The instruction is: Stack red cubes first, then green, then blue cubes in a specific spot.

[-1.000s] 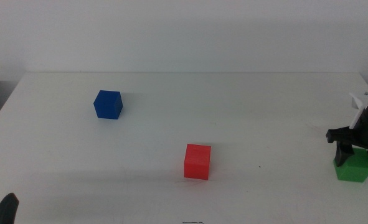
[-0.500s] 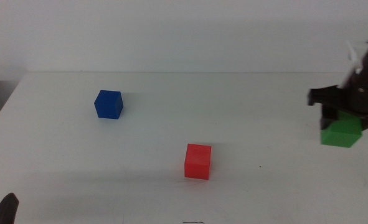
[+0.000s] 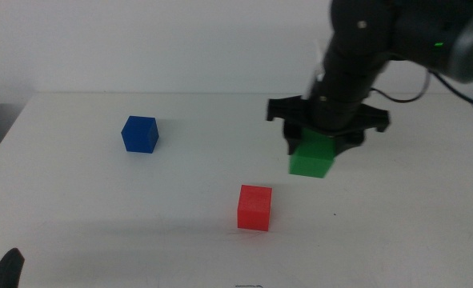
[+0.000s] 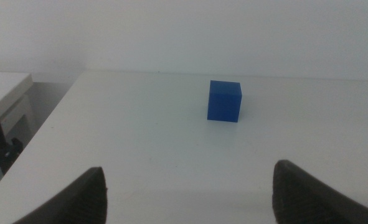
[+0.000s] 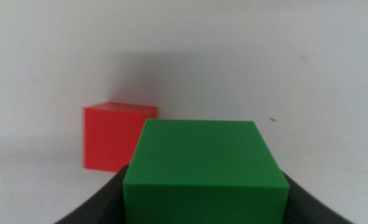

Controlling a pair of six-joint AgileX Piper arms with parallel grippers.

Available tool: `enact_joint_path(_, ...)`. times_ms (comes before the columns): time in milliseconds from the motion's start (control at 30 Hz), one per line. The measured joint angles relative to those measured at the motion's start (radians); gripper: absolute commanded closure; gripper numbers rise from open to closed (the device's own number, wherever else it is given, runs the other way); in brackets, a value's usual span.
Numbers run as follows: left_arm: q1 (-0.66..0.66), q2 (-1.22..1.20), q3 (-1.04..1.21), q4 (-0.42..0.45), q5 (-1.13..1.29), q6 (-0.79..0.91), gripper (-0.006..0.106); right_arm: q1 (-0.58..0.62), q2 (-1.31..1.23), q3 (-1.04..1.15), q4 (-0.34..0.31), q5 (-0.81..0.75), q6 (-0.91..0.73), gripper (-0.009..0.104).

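- Because the green cube hangs off the counter in the middle view, clamped in the right gripper, the main risk I see is a poor set-down: it is up and to the right of the red cube, near but not over it, so a release here would put it on bare counter, not on red.
- If the descent comes in off-centre or tilted, the green cube could catch the red one's edge and shove it off its spot, or land half-on and topple.
- The blue cube sits well apart to the left, out of the carrying path, and nothing lies between green and red. The left gripper waits at the bottom-left corner.
- In the left wrist view, the left gripper has its jaws spread wide with nothing between them, and the blue cube rests on the counter ahead, unobstructed.
- In the right wrist view, the right gripper grasps the green cube, which fills the foreground. It partly covers the red cube beyond, so that camera will judge the last alignment poorly. Whether the grip is square I cannot tell.
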Motion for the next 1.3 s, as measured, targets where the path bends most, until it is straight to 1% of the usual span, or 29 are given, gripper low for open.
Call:
enact_joint_path(200, 0.000, 0.000, 0.000, 0.000, 0.000, 0.000, 0.012, 0.064, 0.120, -0.113, -0.021, 0.002, 0.074, 0.084)
enact_joint_path(400, 0.000, 0.000, 0.000, 0.000, 0.000, 0.000, 0.012, 0.110, 0.202, -0.166, -0.013, 0.001, 0.134, 0.084)
enact_joint_path(667, 0.000, 0.000, 0.000, 0.000, 0.000, 0.000, 0.012, 0.126, 0.245, -0.167, 0.002, 0.002, 0.185, 0.084)
enact_joint_path(1233, 0.000, 0.000, 0.000, 0.000, 0.000, 0.000, 0.012, 0.133, 0.285, -0.174, 0.002, 0.000, 0.190, 0.084)
enact_joint_path(1300, 0.000, 0.000, 0.000, 0.000, 0.000, 0.000, 0.012, 0.133, 0.287, -0.174, -0.001, -0.001, 0.190, 0.079)
